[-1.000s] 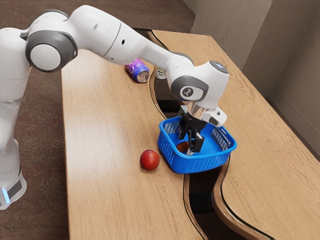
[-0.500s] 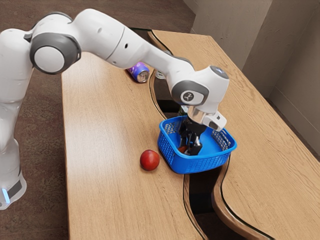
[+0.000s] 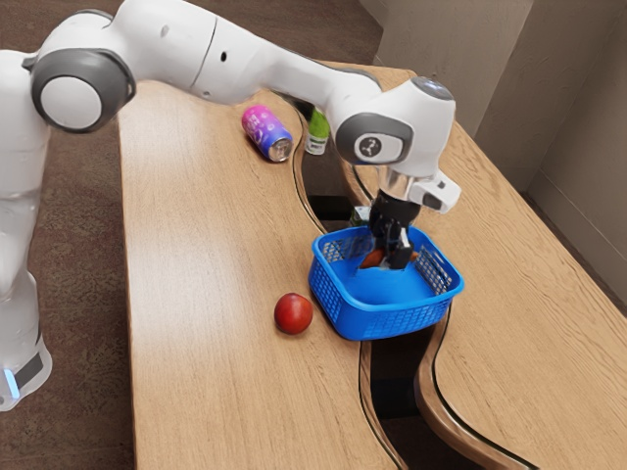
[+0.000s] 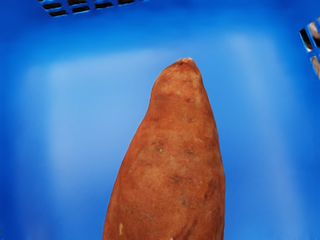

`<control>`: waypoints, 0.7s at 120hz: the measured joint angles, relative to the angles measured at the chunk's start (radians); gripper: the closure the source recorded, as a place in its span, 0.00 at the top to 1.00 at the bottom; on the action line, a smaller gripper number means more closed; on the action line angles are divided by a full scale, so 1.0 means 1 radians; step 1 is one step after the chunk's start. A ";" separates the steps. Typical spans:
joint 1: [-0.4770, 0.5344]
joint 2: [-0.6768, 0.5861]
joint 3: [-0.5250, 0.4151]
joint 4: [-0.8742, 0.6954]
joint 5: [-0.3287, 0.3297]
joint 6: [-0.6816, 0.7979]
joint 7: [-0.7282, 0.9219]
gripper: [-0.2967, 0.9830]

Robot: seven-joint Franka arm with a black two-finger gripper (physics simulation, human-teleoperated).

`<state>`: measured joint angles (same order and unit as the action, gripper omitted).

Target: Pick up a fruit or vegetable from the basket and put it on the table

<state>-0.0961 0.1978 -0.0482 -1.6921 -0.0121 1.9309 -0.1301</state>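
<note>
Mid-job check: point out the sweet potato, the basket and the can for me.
Sweet potato [image 4: 175,165]: wrist view, on the broad part of its body below the tapered end.
Basket [image 3: 397,321]: exterior view, on the outside of its near wall.
Can [image 3: 263,129]: exterior view, on its pink-purple side.

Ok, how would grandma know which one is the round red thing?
Find the blue basket on the wooden table. Just outside it, toward the exterior view's left, sits a round red fruit. It's smooth and ball-shaped, unlike the long, orange-brown sweet potato in my gripper.
</note>
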 joint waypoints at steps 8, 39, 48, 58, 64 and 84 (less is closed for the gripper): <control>0.000 -0.020 -0.005 0.031 0.008 -0.013 0.000 0.35; -0.031 -0.063 -0.196 0.147 0.072 -0.066 -0.001 0.35; -0.070 -0.056 -0.212 0.159 0.090 -0.075 -0.002 0.35; -0.094 -0.038 -0.216 0.170 0.102 -0.080 -0.003 0.34; -0.106 -0.027 -0.217 0.174 0.108 -0.083 -0.003 0.34; -0.157 0.012 -0.216 0.219 0.116 -0.087 -0.005 0.34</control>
<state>-0.2528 0.2094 -0.2646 -1.4735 0.1040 1.8439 -0.1348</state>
